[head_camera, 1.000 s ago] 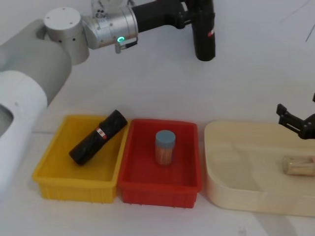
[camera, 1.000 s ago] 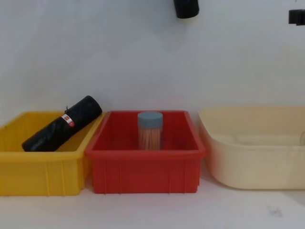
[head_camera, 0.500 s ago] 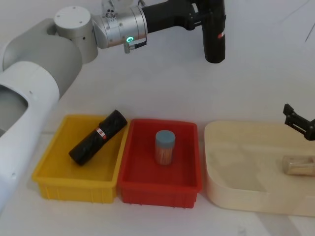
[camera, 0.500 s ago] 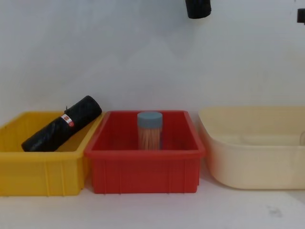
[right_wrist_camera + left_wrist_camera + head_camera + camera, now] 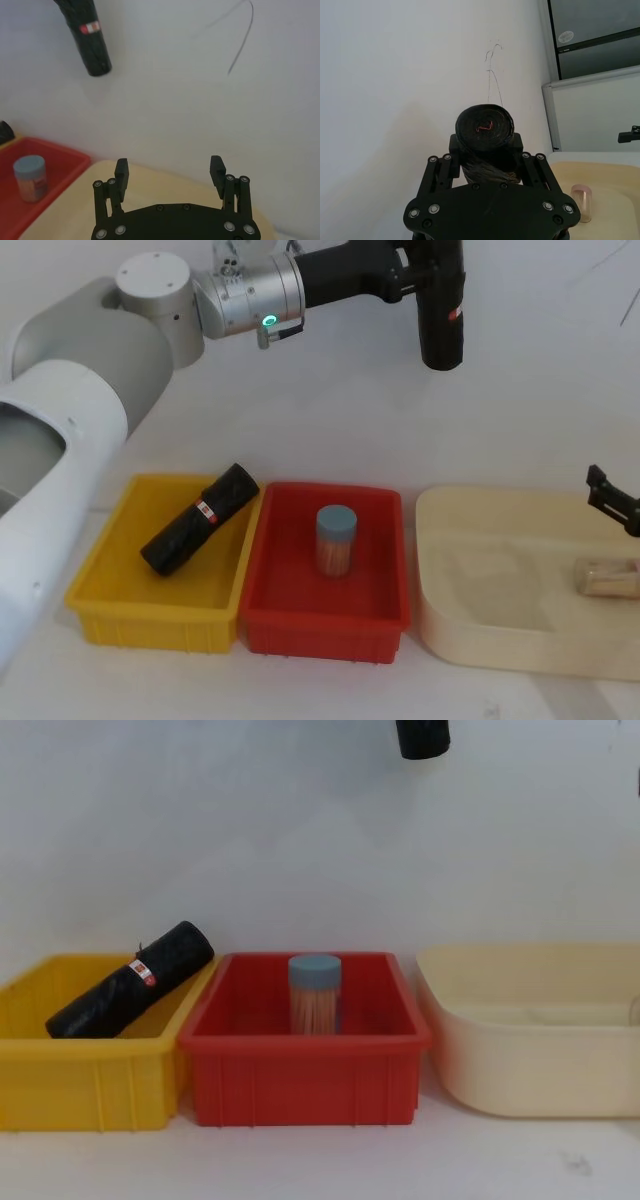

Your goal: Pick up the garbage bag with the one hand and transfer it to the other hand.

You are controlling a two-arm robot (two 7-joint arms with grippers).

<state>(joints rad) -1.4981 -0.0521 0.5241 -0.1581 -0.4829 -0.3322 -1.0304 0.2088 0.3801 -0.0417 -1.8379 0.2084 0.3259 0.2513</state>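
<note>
My left gripper (image 5: 432, 260), on the arm with the green ring light, is shut on a garbage bag (image 5: 441, 318), a black roll with a red-and-white label, held upright high above the bins. The left wrist view looks along this roll (image 5: 485, 131), clamped between the fingers (image 5: 454, 150). A second, alike roll (image 5: 198, 518) lies slanted in the yellow bin (image 5: 100, 610). My right gripper (image 5: 612, 498) hovers open over the cream tub (image 5: 450, 640) at the far right. From the right wrist, its open gripper (image 5: 169, 172) faces the held roll (image 5: 88, 36), well apart.
A red bin (image 5: 300, 625) between the yellow bin and the cream tub holds a blue-lidded clear jar (image 5: 336, 539). A small tan jar (image 5: 607, 577) lies in the cream tub. A white wall stands behind the bins.
My left arm has carried the roll to the right. My right gripper has drifted right and slightly lower, toward the head view's edge.
</note>
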